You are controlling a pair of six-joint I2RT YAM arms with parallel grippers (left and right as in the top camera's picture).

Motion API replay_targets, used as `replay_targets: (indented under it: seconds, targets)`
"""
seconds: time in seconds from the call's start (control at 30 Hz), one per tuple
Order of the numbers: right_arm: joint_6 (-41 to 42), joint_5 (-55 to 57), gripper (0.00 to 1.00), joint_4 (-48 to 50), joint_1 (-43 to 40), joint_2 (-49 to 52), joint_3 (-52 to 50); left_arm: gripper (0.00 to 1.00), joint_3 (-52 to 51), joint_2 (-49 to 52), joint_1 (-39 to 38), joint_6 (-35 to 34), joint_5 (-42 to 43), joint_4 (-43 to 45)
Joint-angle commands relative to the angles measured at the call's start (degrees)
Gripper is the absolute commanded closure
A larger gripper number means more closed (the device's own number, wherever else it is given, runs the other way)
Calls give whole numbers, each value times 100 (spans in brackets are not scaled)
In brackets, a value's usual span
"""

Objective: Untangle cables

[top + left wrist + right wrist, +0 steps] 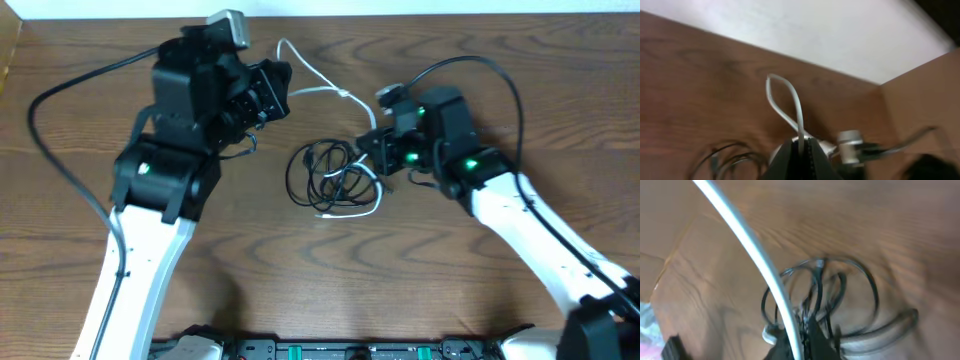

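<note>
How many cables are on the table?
2. The white cable loops from the left gripper down to the middle; the black cable lies coiled there, tangled with it. Parts may be hidden where they cross.

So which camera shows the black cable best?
The overhead view. It shows the black cable whole, a loopy coil on the table. The right wrist view sees some loops close up but blurry, with the white cable crossing in front. The left wrist view only catches a blurry bit near its bottom edge.
</note>
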Motion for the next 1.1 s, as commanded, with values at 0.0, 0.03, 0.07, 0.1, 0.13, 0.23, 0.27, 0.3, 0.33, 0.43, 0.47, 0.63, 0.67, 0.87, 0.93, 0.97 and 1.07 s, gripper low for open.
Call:
replay_targets:
  seconds: [0.0, 0.03, 0.07, 0.1, 0.13, 0.23, 0.27, 0.3, 0.33, 0.43, 0.47, 0.63, 0.67, 0.87, 0.93, 0.97, 1.07]
  targets:
    - [-63, 195, 99, -557, -249, -354, 723, 93, 63, 142, 28, 407, -149, -55]
    - [-83, 197, 99, -763, -280, -361, 883, 93, 61, 168, 26, 483, -146, -72]
    - [-87, 214, 99, -1001, -317, -361, 1078, 93, 61, 188, 26, 557, -146, -101]
    - [-105, 247, 99, -1255, -345, -361, 1287, 93, 59, 216, 26, 667, -149, -144]
    - [-157, 264, 99, -1482, -363, -361, 1545, 92, 59, 225, 26, 719, -151, -192]
    - [-201, 474, 99, -2041, -350, -361, 2107, 92, 57, 232, 26, 1067, -146, -415]
    - [-164, 501, 99, -2092, -350, -361, 2114, 92, 57, 232, 26, 1134, -144, -472]
    - [-120, 575, 99, -2179, -350, -345, 2111, 92, 57, 232, 26, 1193, -146, -555]
    - [-116, 667, 99, -2295, -343, -302, 2111, 92, 57, 232, 26, 1257, -144, -625]
    - [-116, 839, 99, -2592, -345, -127, 2079, 92, 57, 236, 26, 1436, -146, -828]
    - [-118, 844, 99, -2647, -345, -66, 2072, 92, 57, 236, 26, 1495, -144, -881]
    - [-118, 848, 99, -2933, -341, 470, 2070, 92, 57, 236, 37, 1985, -160, -1126]
    - [-118, 876, 99, -2968, -350, 557, 2070, 92, 57, 236, 37, 1987, -188, -1134]
    - [-42, 1049, 99, -3012, -426, 1207, 2070, 92, 48, 256, 35, 2177, -186, -1200]
    - [17, 1047, 99, -3012, -507, 1445, 2070, 92, 48, 293, 35, 2223, -186, -1235]
    - [35, 1045, 99, -3010, -549, 1558, 2070, 92, 48, 317, 35, 2284, -186, -1257]
    - [52, 962, 99, -2992, -726, 1851, 2070, 92, 48, 435, 35, 2428, -129, -1340]
